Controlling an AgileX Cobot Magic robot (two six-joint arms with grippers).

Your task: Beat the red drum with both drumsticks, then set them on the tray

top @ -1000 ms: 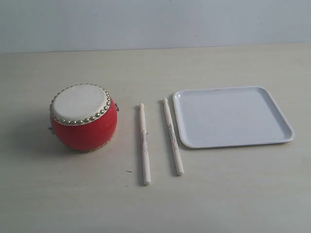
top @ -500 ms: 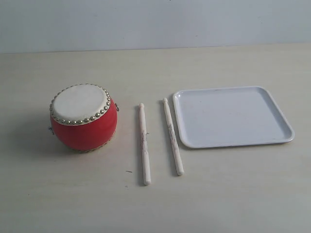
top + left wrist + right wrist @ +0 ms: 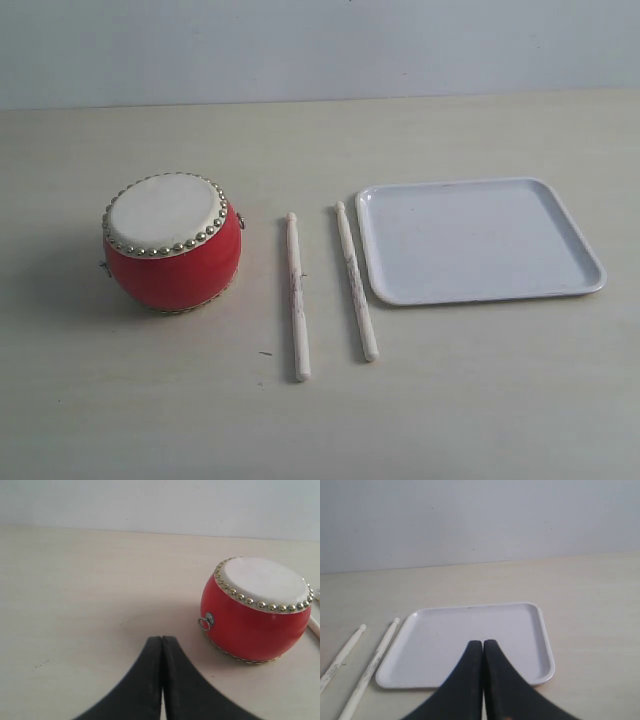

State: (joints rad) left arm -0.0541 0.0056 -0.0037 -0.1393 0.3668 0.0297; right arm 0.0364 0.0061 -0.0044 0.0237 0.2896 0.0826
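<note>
Drumsticks [image 3: 297, 300] between red drum [image 3: 172, 250] and tray [image 3: 480, 240] — left pincer [image 3: 161, 640], right pincer [image 3: 483, 643] tight together, wrist-view only

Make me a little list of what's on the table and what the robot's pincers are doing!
drum: red drum, upright on the table
sticks: drumsticks, side by side between drum and tray, touching neither
tray: white tray, nothing on it
left pincer: shut, holding nothing
right pincer: shut, holding nothing

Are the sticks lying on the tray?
No, both sticks lie on the table, between the drum and the tray.
</note>
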